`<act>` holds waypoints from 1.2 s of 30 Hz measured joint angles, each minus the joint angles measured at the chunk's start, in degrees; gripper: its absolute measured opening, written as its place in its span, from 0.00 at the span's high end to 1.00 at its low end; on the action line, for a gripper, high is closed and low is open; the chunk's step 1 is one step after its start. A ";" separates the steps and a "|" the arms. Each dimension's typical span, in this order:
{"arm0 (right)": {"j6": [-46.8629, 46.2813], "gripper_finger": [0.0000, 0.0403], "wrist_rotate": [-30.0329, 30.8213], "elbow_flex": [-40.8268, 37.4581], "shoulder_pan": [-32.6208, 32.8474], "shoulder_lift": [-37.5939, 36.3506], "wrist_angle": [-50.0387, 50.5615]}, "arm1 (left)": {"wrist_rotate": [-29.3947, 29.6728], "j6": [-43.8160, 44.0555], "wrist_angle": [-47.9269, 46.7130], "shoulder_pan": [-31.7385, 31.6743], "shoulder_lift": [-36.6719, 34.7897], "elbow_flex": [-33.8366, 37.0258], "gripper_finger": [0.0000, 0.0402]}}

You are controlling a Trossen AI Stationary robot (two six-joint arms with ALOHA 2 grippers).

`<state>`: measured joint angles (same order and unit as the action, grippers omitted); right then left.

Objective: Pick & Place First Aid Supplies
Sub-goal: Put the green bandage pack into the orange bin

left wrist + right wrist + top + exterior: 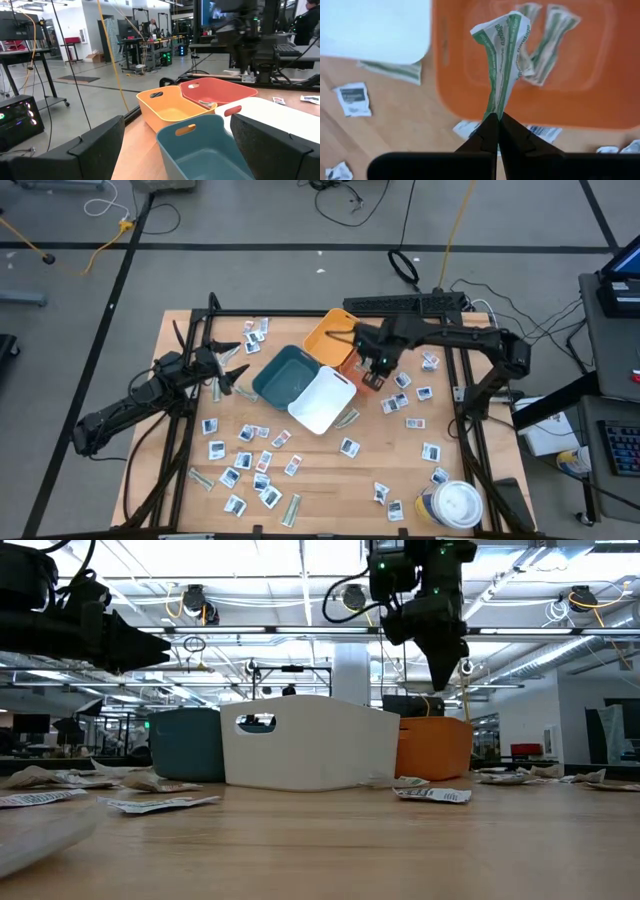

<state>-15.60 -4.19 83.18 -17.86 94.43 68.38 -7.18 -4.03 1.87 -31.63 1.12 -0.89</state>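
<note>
**Right hand pinched on a green-and-white strip above the orange bin**

The left hand (228,370) is held above the counter (330,480) on its left side, just beside the teal bin (284,374). Its fingers (95,145) are spread wide and nothing is held between them. In the left wrist view, the teal bin is seen directly ahead, with the yellow bin (170,106), the orange bin (220,92) and the white bin (285,117) beyond it.

Small white packets (245,460) and narrow wrapped strips (291,509) are scattered flat over the counter, mostly on the near-left part. More packets (410,405) lie to the right of the bins.

The four bins are grouped at the counter's centre, touching one another. In the low view, the white bin (310,745) is seen in front, the teal bin (186,743) to its left and the orange bin (435,747) to its right.

The right hand (372,378) is positioned over the edge of the orange bin (352,365), raised clear of the counter. Its fingers (492,135) are closed tight on one end of a crumpled green-and-white strip (502,55), which is held over the orange bin (470,60). Other strips (547,37) lie inside that bin.

A round white-lidded tub (458,504) stands at the near-right corner of the counter.
</note>
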 joint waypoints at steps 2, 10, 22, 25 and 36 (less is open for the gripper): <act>1.34 1.00 -0.02 0.00 -2.02 0.00 -0.02 | 0.00 0.00 0.01 0.01 -0.02 0.00 0.09; 2.97 1.00 -0.03 0.00 -8.17 0.13 -0.77 | 0.00 0.00 0.02 -0.01 0.00 0.00 0.09; 3.48 1.00 0.00 -2.15 -7.76 7.77 -9.63 | 0.00 0.00 -0.02 -0.01 -0.01 0.00 0.09; 3.80 1.00 -0.03 -2.80 -7.06 9.70 -10.81 | 0.00 0.00 -0.04 0.00 0.00 0.00 0.09; 3.74 0.89 1.22 -3.20 -6.06 12.66 -11.54 | 0.00 0.00 -0.07 0.01 -0.02 0.00 0.09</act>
<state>-11.86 -2.97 79.97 -23.92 107.09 56.84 -7.18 -4.03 1.80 -31.62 1.10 -0.89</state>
